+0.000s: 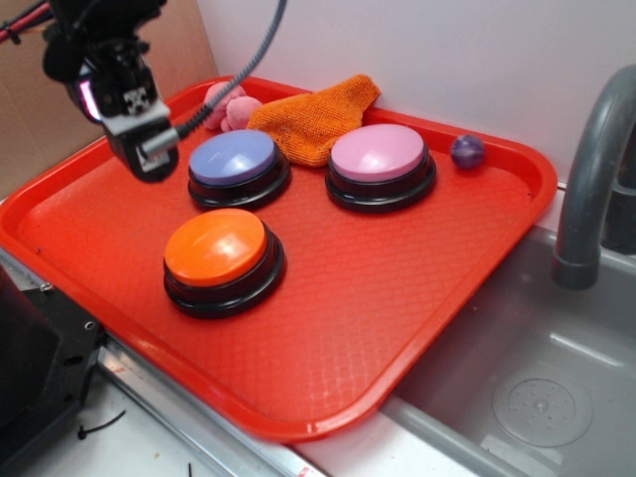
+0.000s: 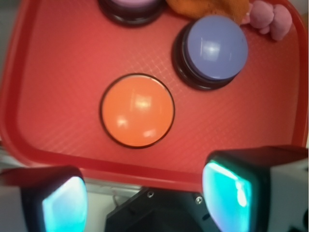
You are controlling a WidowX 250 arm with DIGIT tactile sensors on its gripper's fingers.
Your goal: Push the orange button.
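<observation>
A grey sink point(image 1: 556, 397) with its faucet point(image 1: 596, 189) lies along one side of a red tray point(image 1: 397, 298) that fills most of the exterior view. The tray is the landmark here. Above its far left corner hangs the gripper point(image 2: 145, 198), raised off the surface; in the wrist view its two fingers point(image 2: 227, 193) stand wide apart with nothing between them, over the tray's near rim.

The orange button point(image 1: 216, 248) sits on the tray's near left part, dome up on a black base, clear of the gripper. Behind it, toward the tray's back edge, is the blue button point(image 1: 235, 159), and to that one's right, nearer the tray's middle back, the pink button point(image 1: 379, 153). An orange cloth point(image 1: 318, 114) lies against the back rim between and behind those two. A pink lump point(image 1: 231, 107), perhaps a soft toy, sits in the back left corner beside the cloth. A small purple ball point(image 1: 468, 151) rests near the back right corner.
</observation>
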